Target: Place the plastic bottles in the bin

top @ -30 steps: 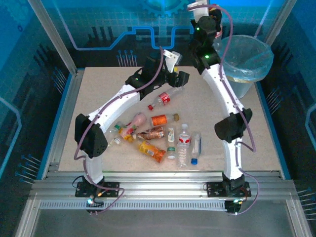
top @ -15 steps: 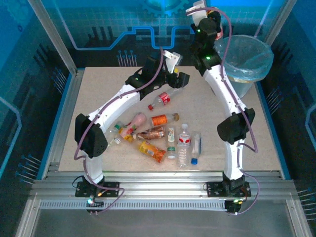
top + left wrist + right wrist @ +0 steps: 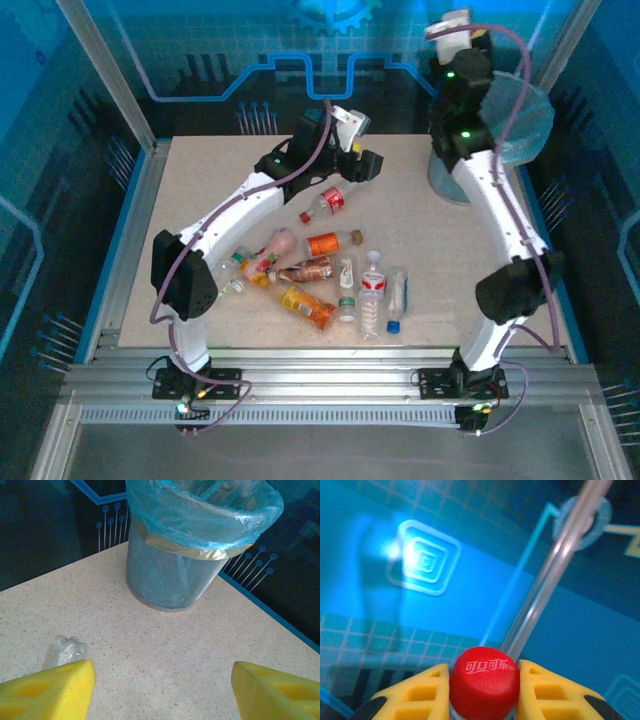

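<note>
Several plastic bottles lie in a heap at the table's middle. Among them are a pink one, an orange one and a clear one. Apart from the heap lies a red-labelled bottle, just below my left gripper. That gripper is open with bare table between its yellow fingers. A clear bottle's base shows beside the left finger. My right gripper is shut on a red-capped bottle, held high. The right arm partly covers the bin.
In the left wrist view the bin stands upright at the table's far right corner, its blue bag folded over the rim. The table's right edge runs close behind it. Blue enclosure walls rise behind.
My right arm has swung to the right with the bottle and now stands in front of the bin. The left arm has hardly moved.
</note>
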Controlling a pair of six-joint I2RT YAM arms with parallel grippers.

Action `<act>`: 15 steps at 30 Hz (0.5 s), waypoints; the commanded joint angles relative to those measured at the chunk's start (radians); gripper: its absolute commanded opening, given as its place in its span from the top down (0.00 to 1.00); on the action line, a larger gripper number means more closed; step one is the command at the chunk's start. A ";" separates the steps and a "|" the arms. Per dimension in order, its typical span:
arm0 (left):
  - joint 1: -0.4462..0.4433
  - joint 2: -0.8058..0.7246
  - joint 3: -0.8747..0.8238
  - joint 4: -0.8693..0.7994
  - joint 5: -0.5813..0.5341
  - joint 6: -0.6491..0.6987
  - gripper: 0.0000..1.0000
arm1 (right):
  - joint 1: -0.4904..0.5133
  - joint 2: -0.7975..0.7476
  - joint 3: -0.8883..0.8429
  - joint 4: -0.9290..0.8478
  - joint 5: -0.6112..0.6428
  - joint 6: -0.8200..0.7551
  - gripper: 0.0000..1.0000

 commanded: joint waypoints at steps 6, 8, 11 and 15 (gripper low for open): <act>-0.010 -0.030 -0.022 0.028 0.022 -0.033 0.27 | -0.016 0.011 0.032 -0.006 -0.022 0.093 1.00; -0.010 -0.027 -0.025 0.043 0.020 -0.040 0.27 | -0.016 0.054 0.077 -0.041 -0.031 0.131 1.00; -0.010 -0.018 -0.018 0.054 0.021 -0.056 0.27 | -0.018 0.132 0.129 -0.020 -0.016 0.135 1.00; -0.012 -0.016 -0.016 0.050 0.022 -0.057 0.27 | -0.044 0.250 0.214 0.009 0.027 0.120 1.00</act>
